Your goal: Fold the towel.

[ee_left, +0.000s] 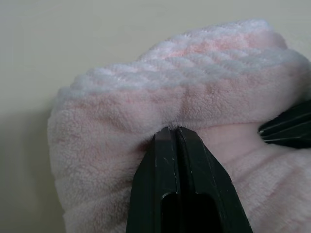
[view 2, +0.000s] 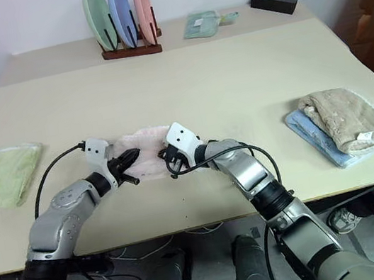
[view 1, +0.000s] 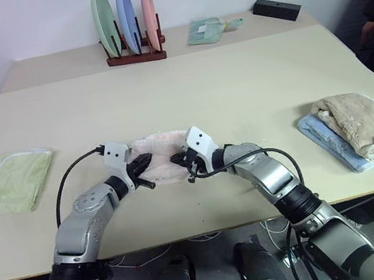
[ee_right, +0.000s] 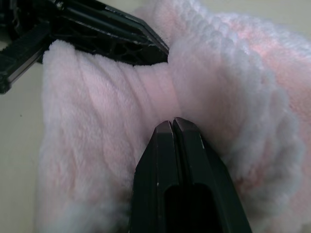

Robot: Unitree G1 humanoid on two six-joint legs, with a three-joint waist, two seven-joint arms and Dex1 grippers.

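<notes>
Pink towel (view 1: 164,160) seemingly nipped by both closed pincers, left (view 1: 149,162), right (view 1: 176,160).

Soft even light, faint shadows

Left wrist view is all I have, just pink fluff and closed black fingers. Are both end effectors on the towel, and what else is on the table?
Observer: Yes. The left end effector and the right end effector are each shut on the middle of the pink towel, close together.
Operator: Anything to the sides?
Observer: A light green folded towel lies at the robot's far left.
Operator: And on the right?
Observer: A beige towel sits on a blue cloth there.
Operator: Farther back?
Observer: A wooden rack holds three plates upright.
</notes>
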